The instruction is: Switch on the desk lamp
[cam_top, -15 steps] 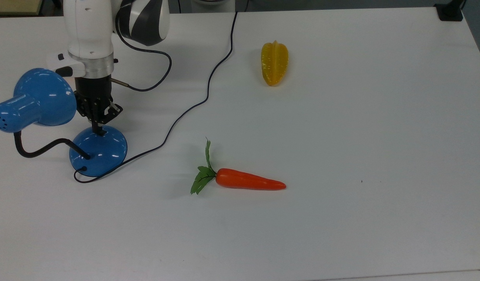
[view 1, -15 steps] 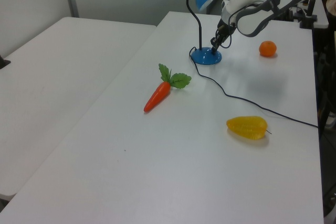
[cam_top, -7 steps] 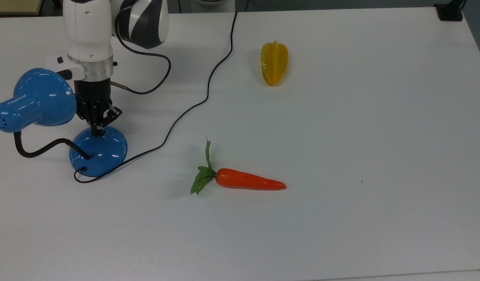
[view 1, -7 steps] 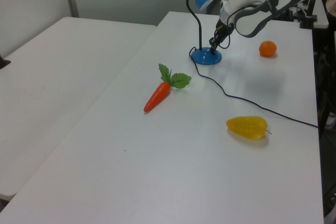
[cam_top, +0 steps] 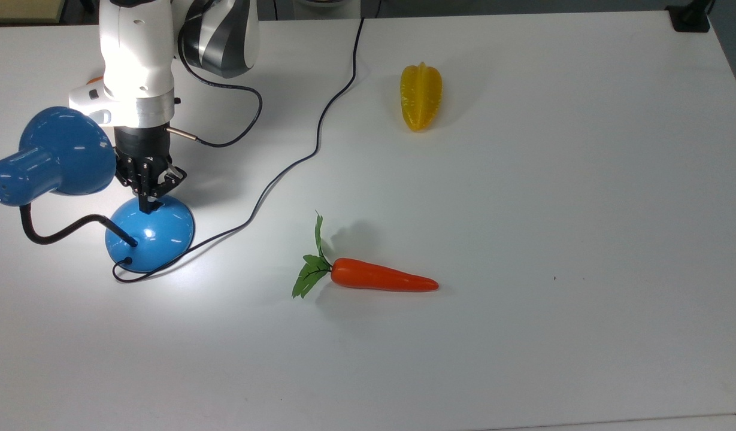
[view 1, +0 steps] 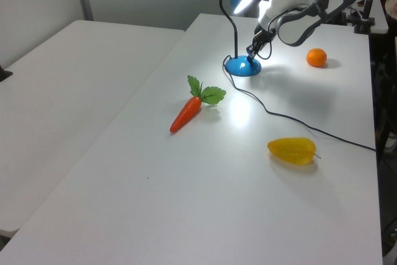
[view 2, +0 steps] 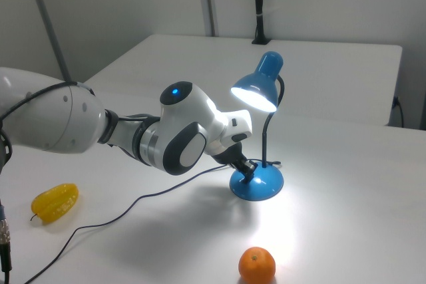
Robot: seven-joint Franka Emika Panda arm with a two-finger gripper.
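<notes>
White table (cam_top: pixel 523 209): lit desk lamp (cam_top: pixel 150 233), switch seemingly hidden beneath fingers (cam_top: pixel 147 202).

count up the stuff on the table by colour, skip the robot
blue: 1, the desk lamp
orange: 2, the carrot and the orange
yellow: 1, the star fruit
total: 4

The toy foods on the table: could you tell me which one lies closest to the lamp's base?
The orange, a round ball just beside the desk lamp; the long carrot and the ridged yellow fruit lie farther off.
</notes>
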